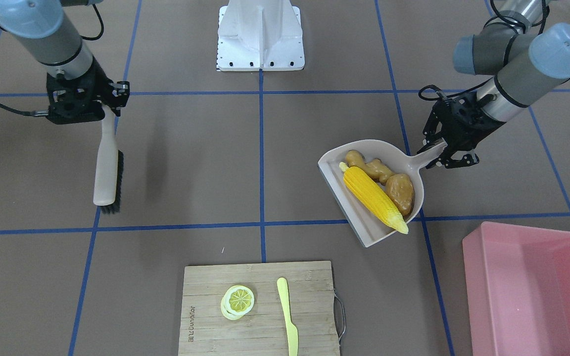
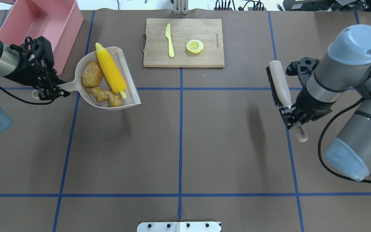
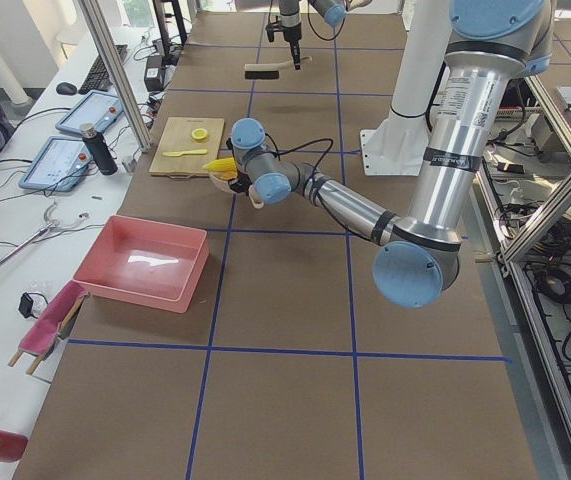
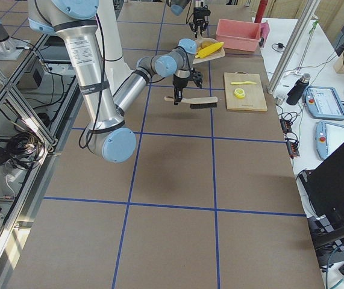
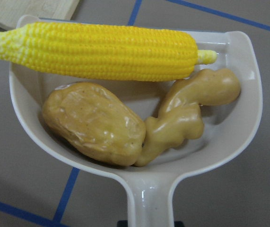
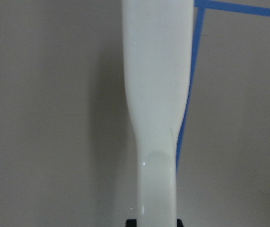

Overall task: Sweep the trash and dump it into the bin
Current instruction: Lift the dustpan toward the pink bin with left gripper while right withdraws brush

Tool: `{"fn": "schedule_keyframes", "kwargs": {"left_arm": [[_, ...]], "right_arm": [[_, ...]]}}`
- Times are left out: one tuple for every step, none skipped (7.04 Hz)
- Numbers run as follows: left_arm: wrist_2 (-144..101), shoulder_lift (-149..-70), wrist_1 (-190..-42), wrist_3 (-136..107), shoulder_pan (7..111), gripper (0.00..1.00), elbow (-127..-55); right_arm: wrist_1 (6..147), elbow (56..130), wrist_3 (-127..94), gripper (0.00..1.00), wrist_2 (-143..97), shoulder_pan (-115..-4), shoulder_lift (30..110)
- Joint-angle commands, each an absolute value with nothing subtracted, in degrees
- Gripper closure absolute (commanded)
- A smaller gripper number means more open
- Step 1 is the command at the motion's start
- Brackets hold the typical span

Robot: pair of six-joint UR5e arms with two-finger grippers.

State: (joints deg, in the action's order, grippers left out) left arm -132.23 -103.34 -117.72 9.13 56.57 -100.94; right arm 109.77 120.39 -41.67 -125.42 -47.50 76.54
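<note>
Currently the trash sits in the beige dustpan [image 2: 134, 95], which hangs clear of the table (its shadow falls apart from it), near the pink bin [image 2: 70, 34] but not yet over it. The corn cob [image 2: 110, 71] lies along the open lip with its pointed end past the side rim. The potato [image 2: 92, 74] and the ginger root [image 2: 105, 96] sit deeper, against the back wall by the handle. Judgement: all three look like rigid, light, smooth plastic, so they will roll or slide as soon as the pan tips. The corn should go first, and the ginger's knobs may catch. No need to grasp the pieces; the pan handle is the hold, kept level until the lip is over the bin. The left gripper [image 2: 55, 91] is clamped narrow on that handle, close to the pan body. The right gripper [image 2: 290, 112] is closed on the handle of the brush [image 2: 279, 80], held well apart from the trash and above the table.
</note>
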Motion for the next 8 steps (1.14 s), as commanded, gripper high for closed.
{"fn": "schedule_keyframes", "kwargs": {"left_arm": [[-132.0,-101.1,-117.5,8.4,60.2,1.0,-101.8],[-131.1,-100.6,-117.3,8.3,62.9,1.0,-101.8],[-128.9,-99.1,-117.3,8.3,64.6,1.0,-102.0],[-124.8,-98.0,-117.3,8.4,66.3,1.0,-101.5],[-123.0,-97.9,-117.2,6.3,67.7,1.0,-101.3],[-123.6,-97.5,-117.5,1.4,68.2,1.0,-101.2],[-124.1,-96.5,-117.8,-3.5,68.6,1.0,-101.2],[-124.9,-95.7,-117.7,-10.9,68.8,1.0,-101.2]], "right_arm": [[109.4,120.2,-34.7,1.0,-127.5,-54.2,85.5],[107.9,120.0,-31.5,1.0,-128.7,-56.0,89.3],[104.5,119.5,-29.2,1.0,-129.3,-57.1,93.2],[99.5,118.4,-29.1,1.0,-129.3,-57.2,96.1],[96.4,117.4,-29.2,1.0,-129.4,-57.2,97.6],[93.5,116.1,-29.5,1.0,-129.4,-57.1,98.3],[91.5,114.7,-29.7,1.0,-129.6,-57.0,97.6],[91.1,113.1,-29.7,1.0,-130.1,-57.0,95.0]]}}
